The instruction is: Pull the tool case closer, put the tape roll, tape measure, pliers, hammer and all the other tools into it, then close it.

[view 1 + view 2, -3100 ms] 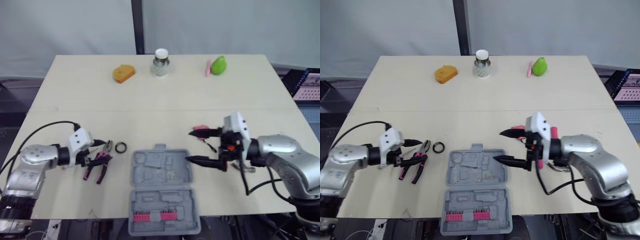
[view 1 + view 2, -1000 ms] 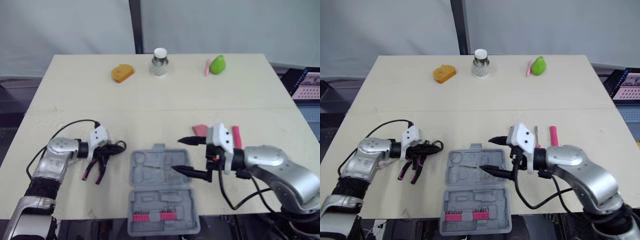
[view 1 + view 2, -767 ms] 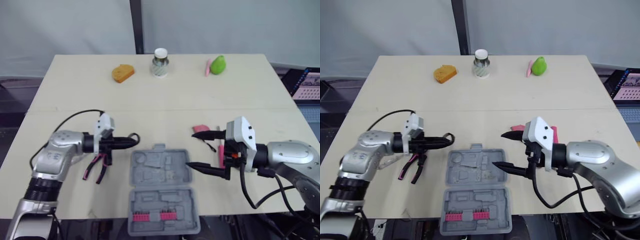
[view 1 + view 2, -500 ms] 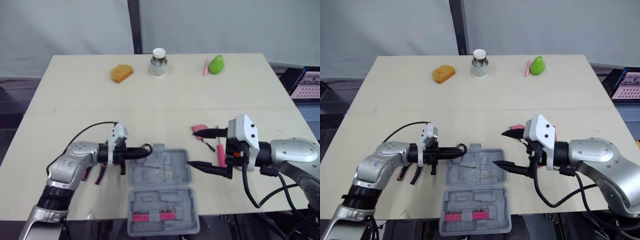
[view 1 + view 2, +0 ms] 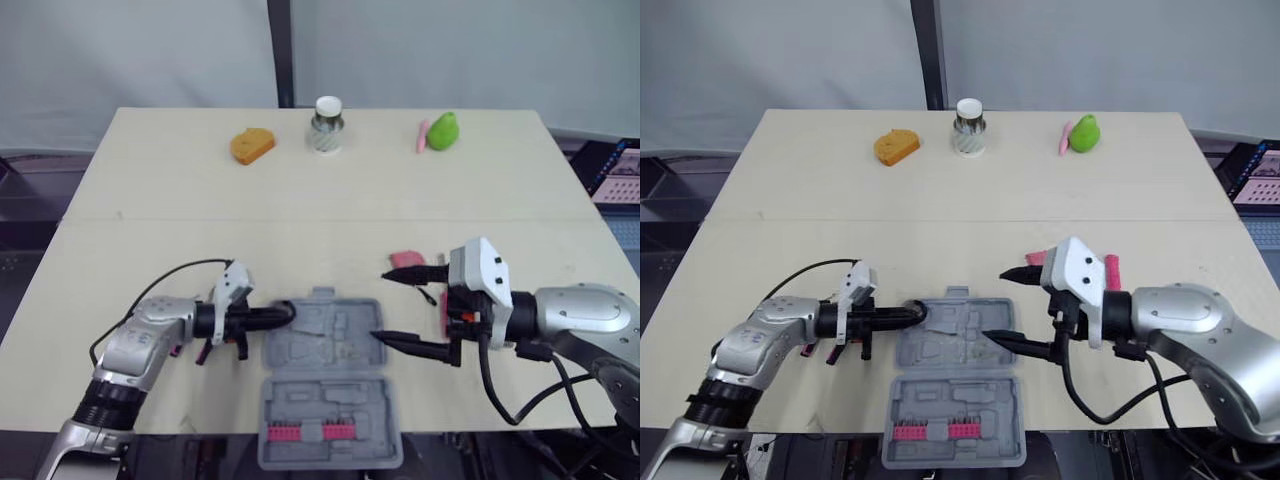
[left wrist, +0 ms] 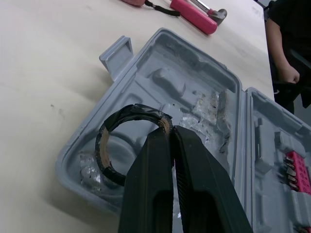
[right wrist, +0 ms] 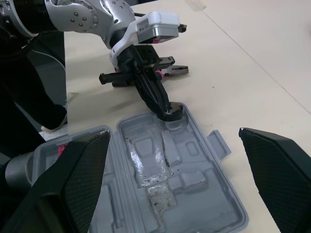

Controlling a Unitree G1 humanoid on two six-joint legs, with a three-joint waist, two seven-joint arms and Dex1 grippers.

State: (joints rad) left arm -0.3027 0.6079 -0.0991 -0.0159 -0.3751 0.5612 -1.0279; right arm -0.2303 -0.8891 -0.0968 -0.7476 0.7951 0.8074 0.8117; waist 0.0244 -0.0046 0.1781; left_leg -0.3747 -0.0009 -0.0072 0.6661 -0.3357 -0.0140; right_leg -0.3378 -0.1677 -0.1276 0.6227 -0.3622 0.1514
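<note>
The grey tool case (image 5: 330, 342) lies open near the table's front edge, its lid half nearest me. My left gripper (image 5: 280, 314) is shut on the black tape roll (image 6: 131, 112) and holds it over a round recess at the case's left corner. The pink-handled pliers (image 7: 172, 72) lie on the table mostly hidden beneath that arm's wrist. My right gripper (image 5: 380, 306) is open at the case's right side, holding nothing. Behind it lie the pink tape measure (image 5: 405, 259) and the pink-handled hammer (image 5: 1112, 270).
A row of red bits (image 5: 320, 432) sits in the case's near half. Along the table's far edge stand an orange block (image 5: 251, 146), a white-capped jar (image 5: 326, 124) and a green pear-shaped object (image 5: 444, 130) with a pink stick (image 5: 422, 136) beside it.
My left gripper picked the tape roll up from beside the pliers and carried it right to the case's left corner. My right gripper stayed open beside the case, shifting only slightly.
</note>
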